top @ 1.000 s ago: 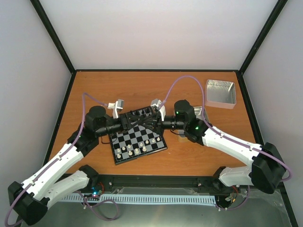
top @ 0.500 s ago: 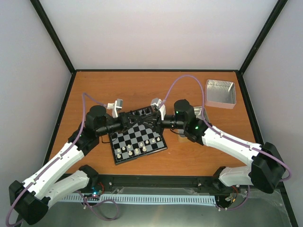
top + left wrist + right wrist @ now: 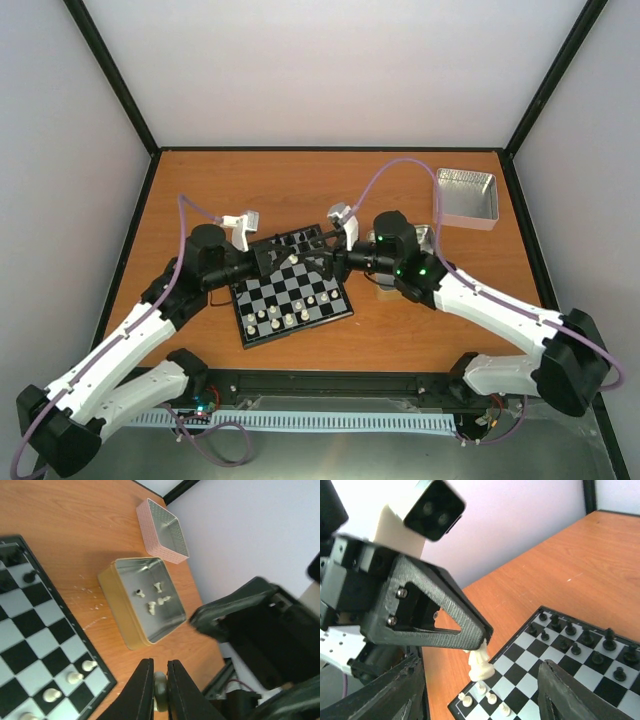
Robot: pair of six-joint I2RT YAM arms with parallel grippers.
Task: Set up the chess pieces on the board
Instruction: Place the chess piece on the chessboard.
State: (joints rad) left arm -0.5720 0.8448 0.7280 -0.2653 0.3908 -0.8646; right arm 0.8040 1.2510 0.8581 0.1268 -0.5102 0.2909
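The step in hand is placing one chessman. The left pincer [image 3: 159,672] is clamped shut on a cream-white chess piece [image 3: 160,692], which hangs in the air over the middle of the board [image 3: 281,291], not on any square. The right pincer [image 3: 482,680] faces it just beside, its jaws spread wide and gripping nothing. Several white men [image 3: 289,318] stand in the near rows and the black men [image 3: 300,238] in the far rows, while four more white pieces [image 3: 152,600] lie in the gold tin [image 3: 107,587] on the bench [image 3: 400,190] beside the board, so the task looks well short of done. The next move, as I judge it, calls for lowering the held piece upright onto a free square on the white side, clear of its neighbours, then opening the left pincer gently so that the tiny man does not topple
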